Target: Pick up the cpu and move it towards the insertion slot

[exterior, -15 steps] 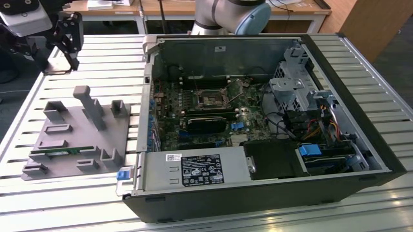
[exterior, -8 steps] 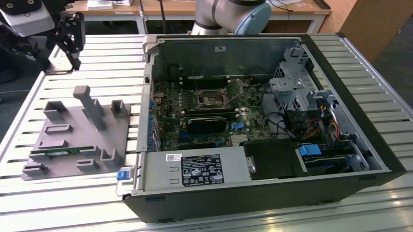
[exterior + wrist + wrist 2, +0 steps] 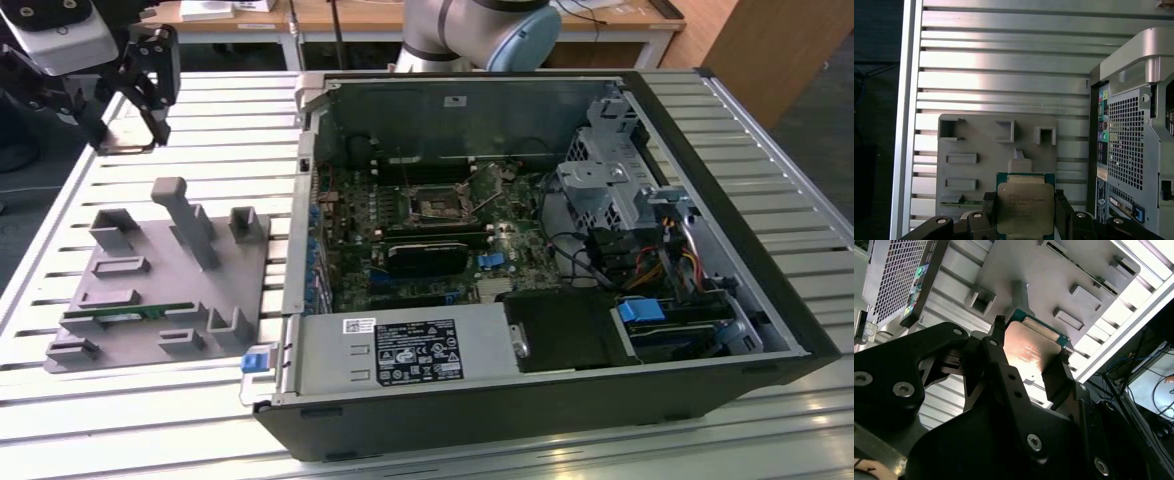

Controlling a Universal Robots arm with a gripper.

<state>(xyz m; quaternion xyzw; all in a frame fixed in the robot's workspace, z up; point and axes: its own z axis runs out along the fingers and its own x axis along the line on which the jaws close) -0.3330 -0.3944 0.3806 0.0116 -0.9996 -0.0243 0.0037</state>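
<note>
The arm (image 3: 481,30) holds the end effector (image 3: 131,135) aloft, fingers (image 3: 989,206) clamped on the cpu (image 3: 1025,207).

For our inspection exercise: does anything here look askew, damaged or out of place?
Nothing stands out: the cpu sits squarely in the gripper, not tilted, and the grey holder tray lies flat on the slatted table.
</note>
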